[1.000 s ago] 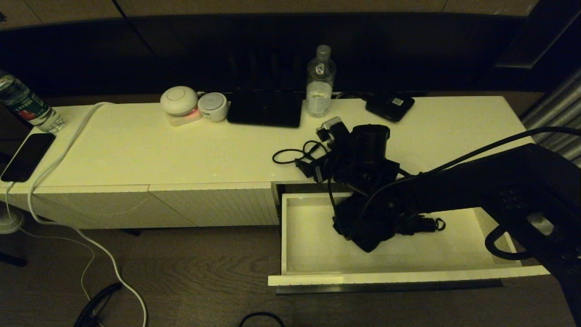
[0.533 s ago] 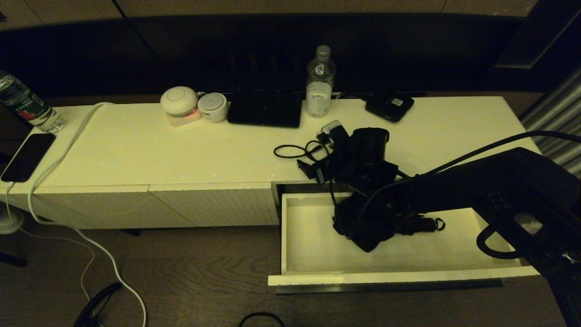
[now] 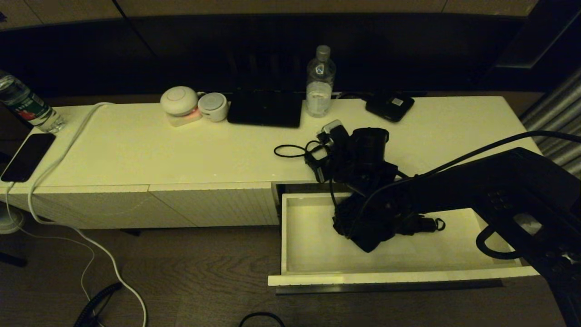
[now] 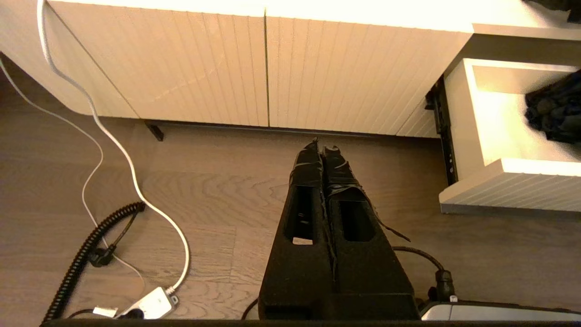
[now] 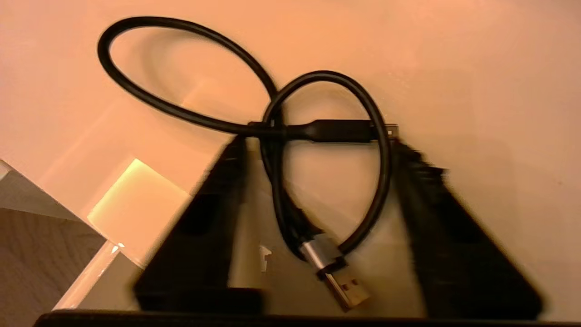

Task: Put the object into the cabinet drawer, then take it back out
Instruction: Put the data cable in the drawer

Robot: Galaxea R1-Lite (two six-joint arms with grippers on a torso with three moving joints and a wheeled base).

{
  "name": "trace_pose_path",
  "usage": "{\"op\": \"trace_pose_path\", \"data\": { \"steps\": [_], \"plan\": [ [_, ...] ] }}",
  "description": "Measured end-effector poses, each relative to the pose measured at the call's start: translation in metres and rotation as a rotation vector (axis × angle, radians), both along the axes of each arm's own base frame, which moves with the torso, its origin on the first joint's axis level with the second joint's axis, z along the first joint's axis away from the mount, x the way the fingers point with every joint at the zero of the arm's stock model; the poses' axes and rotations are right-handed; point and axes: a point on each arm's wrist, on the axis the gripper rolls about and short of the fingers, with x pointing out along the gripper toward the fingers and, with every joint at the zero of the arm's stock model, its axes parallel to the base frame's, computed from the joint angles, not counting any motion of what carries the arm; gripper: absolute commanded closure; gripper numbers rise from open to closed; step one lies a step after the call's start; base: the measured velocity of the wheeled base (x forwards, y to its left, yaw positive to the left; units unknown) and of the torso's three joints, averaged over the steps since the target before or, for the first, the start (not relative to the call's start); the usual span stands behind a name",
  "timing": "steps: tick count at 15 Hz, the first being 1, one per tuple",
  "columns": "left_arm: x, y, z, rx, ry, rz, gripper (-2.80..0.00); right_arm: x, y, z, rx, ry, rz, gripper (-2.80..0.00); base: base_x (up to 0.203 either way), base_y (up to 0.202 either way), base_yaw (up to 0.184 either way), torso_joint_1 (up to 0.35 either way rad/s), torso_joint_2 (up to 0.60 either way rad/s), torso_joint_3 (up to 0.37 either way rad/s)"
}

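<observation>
Your right gripper (image 5: pixel 313 181) hovers, fingers (image 5: pixel 204 218) spread around the cable (image 5: pixel 277 131) near the desk's (image 3: pixel 136 150) front edge, above the open cabinet drawer (image 3: pixel 308 245); left gripper (image 4: pixel 323 147) is parked, closed.

Right pincer (image 5: pixel 317 150) straddles the cable (image 5: pixel 290 131); cabinet top (image 3: pixel 136 150) around it lies bare.

A clear water bottle (image 3: pixel 320 81) stands at the back of the surface (image 3: pixel 136 150), beside a flat black pad (image 3: pixel 265 109). Two white round gadgets (image 3: pixel 179 101) sit further left (one glowing pink underneath). A phone (image 3: pixel 27 156) lies at the left end, near a second bottle (image 3: pixel 27 105); a white cord (image 3: pixel 68 145) trails onto the wooden floor (image 3: pixel 181 281).
</observation>
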Motion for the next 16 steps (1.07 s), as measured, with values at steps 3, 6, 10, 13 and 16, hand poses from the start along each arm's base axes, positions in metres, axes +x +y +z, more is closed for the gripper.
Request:
{"op": "trace_pose_path", "data": {
  "steps": [3, 6, 10, 13, 16],
  "plan": [
    [0.000, 0.000, 0.000, 0.000, 0.000, 0.000, 0.00, -0.001, 0.001, 0.002, 0.001, -0.002, 0.004, 0.00, 0.000, 0.000, 0.000, 0.000, 0.00, 0.000],
    [0.000, 0.000, 0.000, 0.000, 0.000, 0.001, 0.00, -0.002, 0.002, 0.004, 0.004, -0.009, 0.007, 0.00, 0.000, 0.000, 0.000, 0.000, 0.00, 0.000],
    [0.000, 0.000, 0.000, 0.000, 0.000, 0.000, 0.00, -0.008, 0.001, 0.014, 0.011, -0.022, 0.002, 0.00, 0.000, 0.000, 0.000, 0.000, 0.00, 0.000],
    [0.000, 0.000, 0.000, 0.000, 0.000, 0.000, 0.00, -0.021, -0.005, 0.029, 0.013, -0.027, -0.008, 0.00, 0.000, 0.000, 0.000, 0.000, 0.00, 0.000],
    [0.000, 0.000, 0.000, 0.000, 0.000, 0.001, 0.00, -0.043, -0.015, 0.052, 0.021, -0.038, -0.100, 0.00, 0.000, 0.000, 0.000, 0.000, 0.00, 0.000]
  ]
}}
